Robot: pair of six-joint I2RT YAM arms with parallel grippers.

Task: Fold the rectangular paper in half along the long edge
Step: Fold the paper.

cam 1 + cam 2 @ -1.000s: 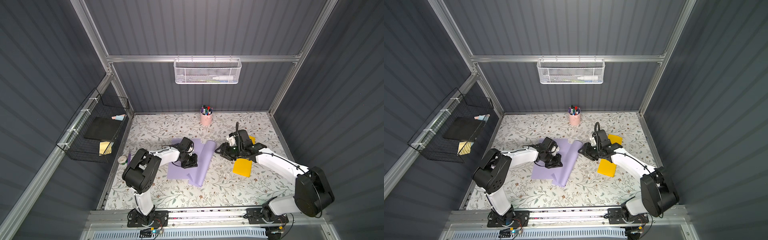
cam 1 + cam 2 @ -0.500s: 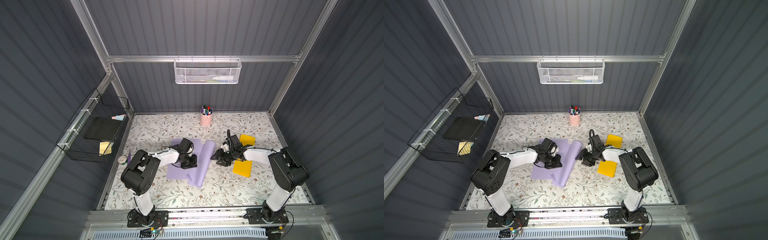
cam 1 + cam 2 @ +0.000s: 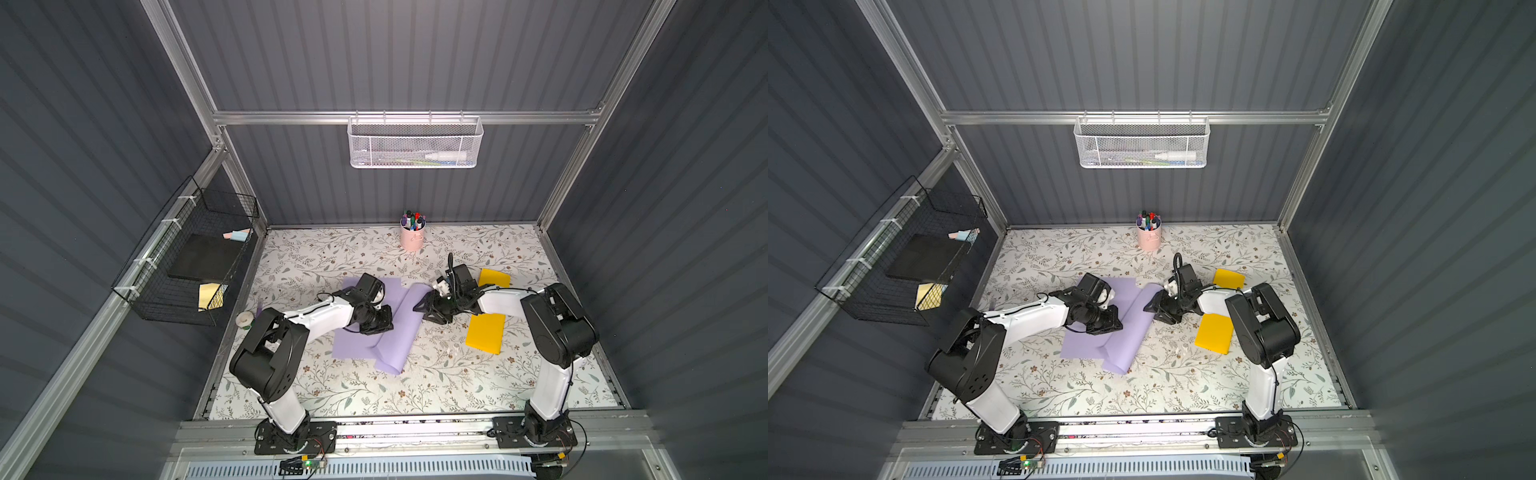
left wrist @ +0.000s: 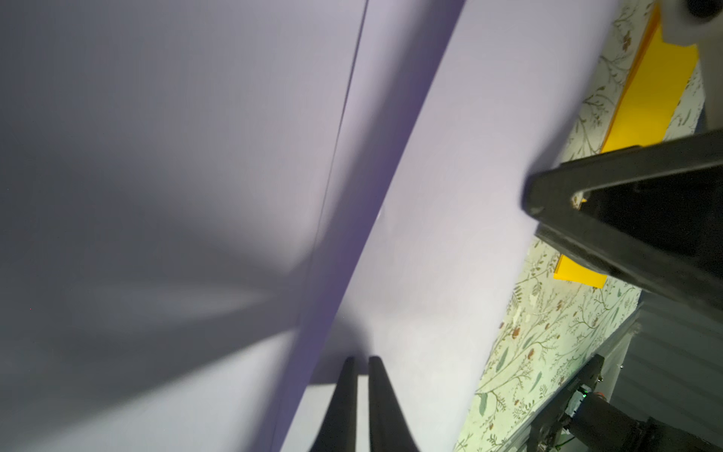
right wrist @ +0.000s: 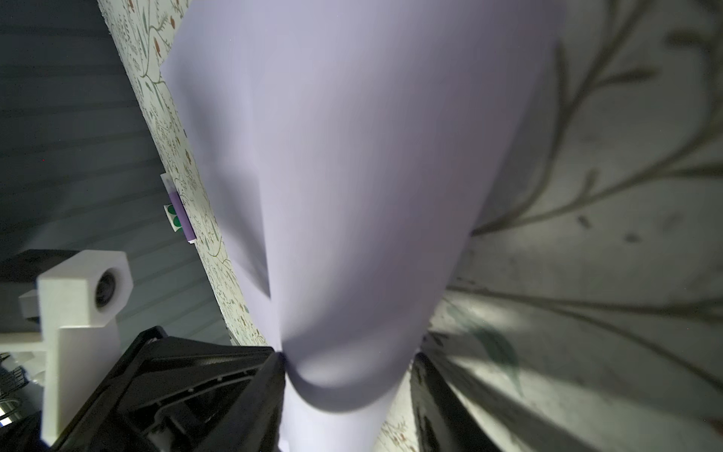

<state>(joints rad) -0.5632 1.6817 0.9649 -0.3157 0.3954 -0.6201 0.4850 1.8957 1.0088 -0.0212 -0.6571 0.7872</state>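
From above, in both top views: a lavender rectangular sheet of paper [image 3: 397, 336] [image 3: 1125, 332] about mid-table on the floral-patterned tabletop [image 3: 332, 257] [image 3: 1059, 257], flat on the side toward the left arm, curled up and over into a loose roll along the long side toward the right arm. Left gripper [image 3: 376, 322] [image 3: 1102, 322] down on the flat part, just beside the roll; finger state not readable from up here. Right gripper [image 3: 424, 315] [image 3: 1153, 314] at the roll's outer edge near its far end, fingers apart. Bright yellow paper sheets [image 3: 485, 332] [image 3: 1214, 336] on the table beside the right arm, apart from the lavender one. From the left wrist: slim black fingertips [image 4: 346, 391] almost pressed together, only a thin slit between, tips at the sheet's surface [image 4: 430, 195]; impossible to say whether any paper is pinched there; a black finger of the right gripper [image 4: 610, 250] at the roll's other side. From the right wrist: black fingers [image 5: 266, 375] spread, straddling the rounded roll [image 5: 352, 156], the roll filling the gap, touching one finger, still rounded rather than pressed flat.
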